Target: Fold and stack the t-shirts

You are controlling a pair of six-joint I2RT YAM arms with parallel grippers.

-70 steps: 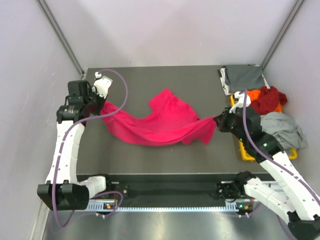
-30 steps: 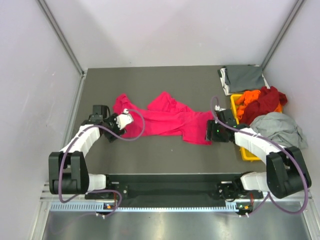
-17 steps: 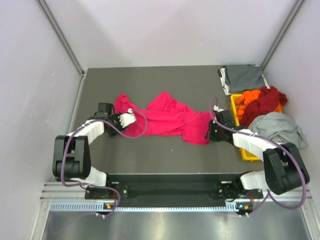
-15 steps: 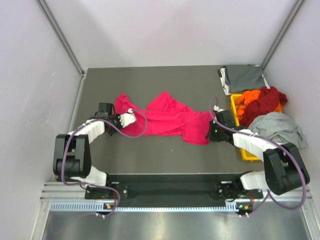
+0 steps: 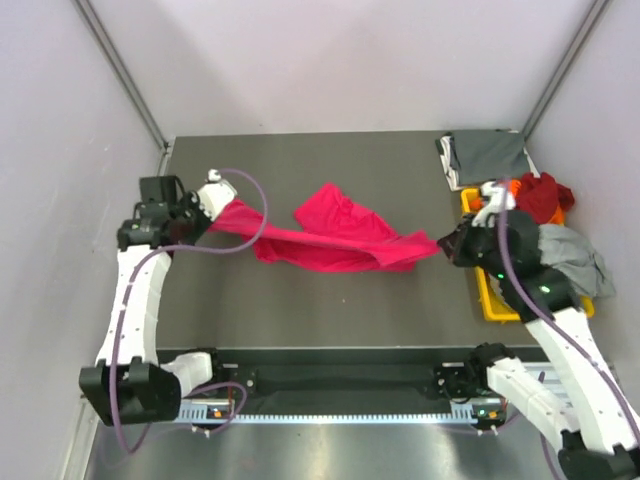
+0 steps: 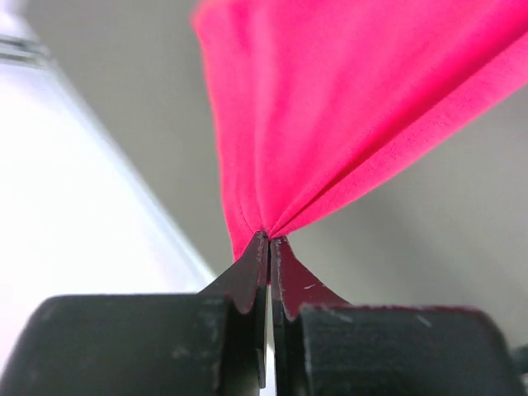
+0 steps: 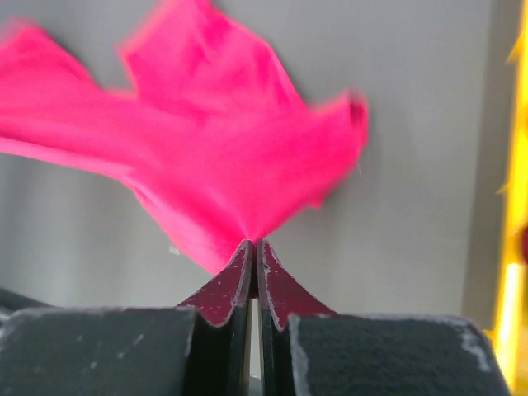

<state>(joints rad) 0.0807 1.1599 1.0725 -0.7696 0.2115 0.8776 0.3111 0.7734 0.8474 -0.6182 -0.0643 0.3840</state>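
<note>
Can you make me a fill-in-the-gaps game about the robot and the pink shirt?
1. The left gripper and the right gripper both pinch the pink t-shirt, so their jaws are not open but ___.
2. The bin beside the right arm is coloured ___.
3. The folded t-shirt lying just beyond the bin is dark ___.

Missing words: shut; yellow; grey.
</note>
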